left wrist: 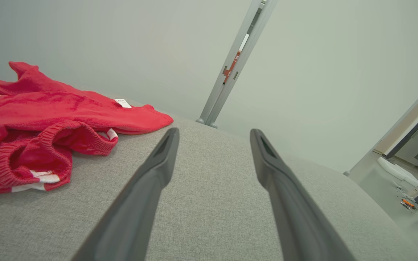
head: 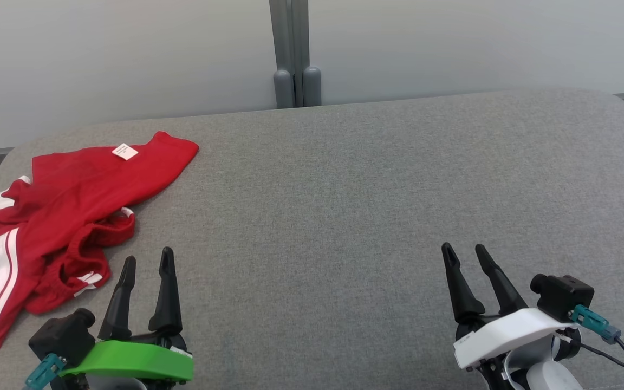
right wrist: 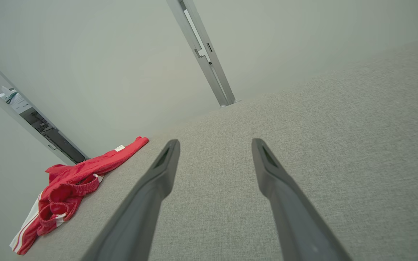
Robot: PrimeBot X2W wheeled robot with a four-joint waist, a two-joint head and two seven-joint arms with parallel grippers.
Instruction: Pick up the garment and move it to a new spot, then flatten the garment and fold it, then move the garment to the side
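Garment (head: 63, 211) bunched at cushion's (head: 344, 189) left edge. Left gripper (head: 148, 255), right gripper (head: 463, 247): spread, empty. Best: left pinches waistband (head: 103, 233) deep.

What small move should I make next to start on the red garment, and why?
Probably swing the left gripper toward its own left, onto the crumpled red garment. Its jaws are open and empty, it sits just beside the heap's near edge, and the garment lies unheld at the left end of the grey surface, far from the right gripper.
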